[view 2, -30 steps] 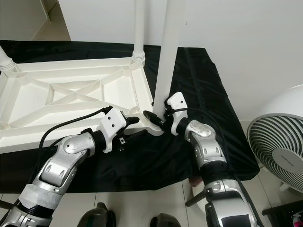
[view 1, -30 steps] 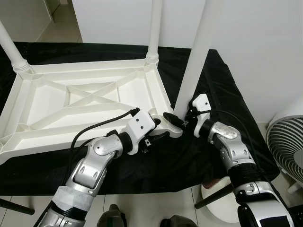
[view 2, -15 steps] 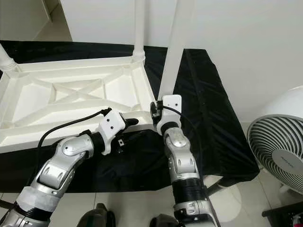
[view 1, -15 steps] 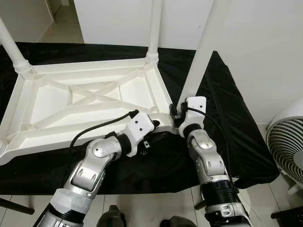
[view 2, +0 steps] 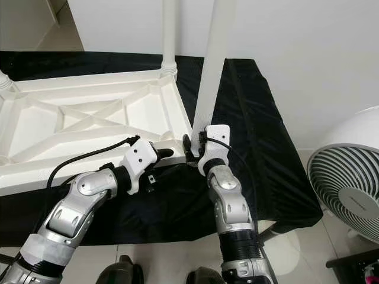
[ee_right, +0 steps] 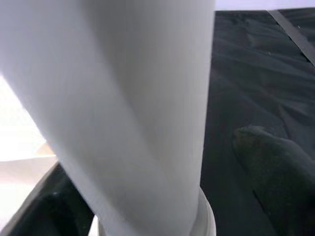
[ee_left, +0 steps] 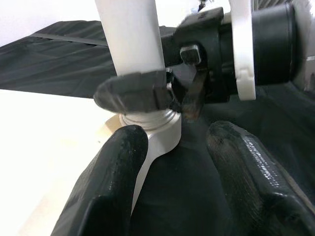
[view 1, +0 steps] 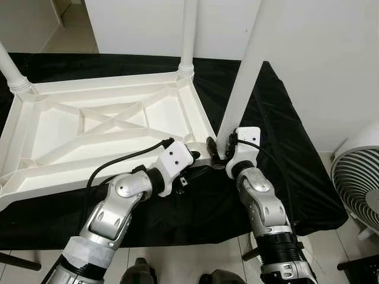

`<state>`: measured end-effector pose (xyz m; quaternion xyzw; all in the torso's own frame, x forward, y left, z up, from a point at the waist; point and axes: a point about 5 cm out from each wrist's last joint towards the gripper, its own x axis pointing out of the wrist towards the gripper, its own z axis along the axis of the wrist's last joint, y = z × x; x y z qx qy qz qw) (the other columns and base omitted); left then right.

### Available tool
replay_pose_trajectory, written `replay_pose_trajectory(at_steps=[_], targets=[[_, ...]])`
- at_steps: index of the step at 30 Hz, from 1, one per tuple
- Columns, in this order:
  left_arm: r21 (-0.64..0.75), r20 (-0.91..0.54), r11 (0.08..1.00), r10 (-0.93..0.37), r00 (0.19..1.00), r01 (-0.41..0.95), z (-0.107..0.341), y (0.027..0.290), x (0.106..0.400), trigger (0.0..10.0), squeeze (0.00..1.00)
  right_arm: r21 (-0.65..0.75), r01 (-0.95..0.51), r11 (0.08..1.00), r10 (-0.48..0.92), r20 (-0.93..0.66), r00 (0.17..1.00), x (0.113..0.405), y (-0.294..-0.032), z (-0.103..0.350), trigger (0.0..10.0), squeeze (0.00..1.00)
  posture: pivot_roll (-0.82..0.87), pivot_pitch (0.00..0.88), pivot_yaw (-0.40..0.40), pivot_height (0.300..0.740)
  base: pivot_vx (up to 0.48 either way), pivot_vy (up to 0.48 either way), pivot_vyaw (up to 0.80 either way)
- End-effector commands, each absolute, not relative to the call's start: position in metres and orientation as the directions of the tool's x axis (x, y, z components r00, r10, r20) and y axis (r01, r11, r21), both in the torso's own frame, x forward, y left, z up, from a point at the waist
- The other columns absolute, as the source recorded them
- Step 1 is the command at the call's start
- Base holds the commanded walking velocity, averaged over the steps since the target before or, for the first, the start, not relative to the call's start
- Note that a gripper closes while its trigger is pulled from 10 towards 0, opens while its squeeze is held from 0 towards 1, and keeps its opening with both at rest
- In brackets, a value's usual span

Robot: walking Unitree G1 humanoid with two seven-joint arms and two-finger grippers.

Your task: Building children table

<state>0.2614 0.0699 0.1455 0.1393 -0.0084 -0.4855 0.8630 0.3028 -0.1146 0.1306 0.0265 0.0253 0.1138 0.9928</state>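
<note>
Since a second ago the right arm has swung inward from the outer side and now stands nearly straight below the near-corner leg, while the left arm has barely shifted.

Largest in view is the black cloth (view 1: pixel 278 148) draped over the counter, hanging down its near and right edges. On it lies the white plastic children's table (view 1: pixel 89 127), upside down, its ribbed underside with crossed braces facing up. Two legs already stand in its far corners: the far-left leg (view 1: pixel 10 71) and the far-right leg (view 1: pixel 188 35). A third, the near-right leg (view 1: pixel 246 71), rises tilted from the near-right corner socket (ee_left: pixel 150 120), its foot sitting in the ringed collar there.

The right pincer (view 1: pixel 218 152) is at the base of that leg, one finger on each side of it and still open around it just above the collar; the right wrist view has the white leg (ee_right: pixel 123 98) between two dark fingers (ee_right: pixel 275 167). The left pincer (view 1: pixel 190 160) rests at the table's near rim just beside the same corner, its fingers (ee_left: pixel 110 187) spread apart with the corner of the frame between them, not clamped on it.

At the far right stands a white fan (view 1: pixel 358 183) on the floor.
</note>
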Motion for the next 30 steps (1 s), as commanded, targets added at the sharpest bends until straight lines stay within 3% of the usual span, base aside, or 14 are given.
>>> replay_pose_trajectory(at_steps=[1,2,3,6,7,14,19,23,26,27,30], targets=[[0.254,-0.126,0.51,-0.825,0.551,0.822,0.144,0.07,0.26,10.0,0.0,0.048,-0.259,0.965,0.261,-0.054,0.964,0.302,-0.121,0.129,10.0,1.0,-0.01,0.0,-0.023,0.74,0.0,0.0,0.0],[0.255,-0.126,0.509,-0.826,0.55,0.822,0.144,0.07,0.259,10.0,0.0,0.013,-0.289,0.957,0.29,-0.056,0.955,0.303,-0.128,0.128,10.0,0.94,-0.01,0.0,-0.022,0.74,0.0,0.0,0.0],[0.256,-0.126,0.508,-0.826,0.55,0.822,0.145,0.07,0.259,10.0,0.0,-0.017,-0.318,0.948,0.317,-0.06,0.947,0.305,-0.134,0.128,10.0,0.35,-0.01,0.0,-0.02,0.74,0.0,0.0,0.0],[0.256,-0.127,0.508,-0.826,0.549,0.823,0.145,0.07,0.259,10.0,0.0,-0.036,-0.336,0.941,0.333,-0.065,0.941,0.305,-0.137,0.128,10.0,0.35,-0.01,0.0,-0.018,0.74,0.0,0.0,0.0],[0.257,-0.128,0.506,-0.827,0.548,0.823,0.145,0.07,0.259,10.0,0.0,-0.071,-0.371,0.926,0.366,-0.071,0.928,0.307,-0.143,0.128,10.0,0.0,-0.01,0.0,-0.015,0.74,0.0,0.0,0.0],[0.264,-0.131,0.503,-0.827,0.547,0.823,0.146,0.072,0.261,10.0,0.0,-0.163,-0.539,0.826,0.536,-0.07,0.841,0.32,-0.159,0.133,10.0,0.0,-0.01,0.0,-0.009,0.74,0.0,0.0,0.0],[0.266,-0.13,0.505,-0.825,0.55,0.821,0.147,0.072,0.262,10.0,0.0,-0.162,-0.618,0.769,0.613,-0.084,0.785,0.325,-0.154,0.133,10.0,0.0,0.0,0.0,-0.01,0.74,0.0,0.0,0.0],[0.264,-0.128,0.501,-0.828,0.545,0.824,0.148,0.071,0.26,10.0,0.0,-0.126,-0.725,0.678,0.721,-0.08,0.688,0.331,-0.136,0.127,10.0,0.0,0.01,0.0,-0.01,0.74,0.0,0.0,0.0],[0.265,-0.129,0.499,-0.83,0.543,0.825,0.148,0.071,0.26,10.0,0.0,-0.125,-0.74,0.661,0.737,-0.08,0.671,0.333,-0.133,0.125,10.0,0.0,0.01,0.0,-0.011,0.74,0.0,0.0,0.0],[0.264,-0.129,0.499,-0.83,0.543,0.826,0.148,0.071,0.259,10.0,0.0,-0.117,-0.756,0.644,0.753,-0.076,0.653,0.336,-0.128,0.124,1.7,0.0,0.02,0.0,-0.016,0.74,0.0,0.0,0.0],[0.263,-0.129,0.499,-0.83,0.543,0.826,0.148,0.071,0.259,10.0,0.0,-0.112,-0.762,0.637,0.76,-0.074,0.646,0.337,-0.127,0.123,1.7,0.0,0.02,0.0,-0.016,0.74,0.0,0.0,0.0]])
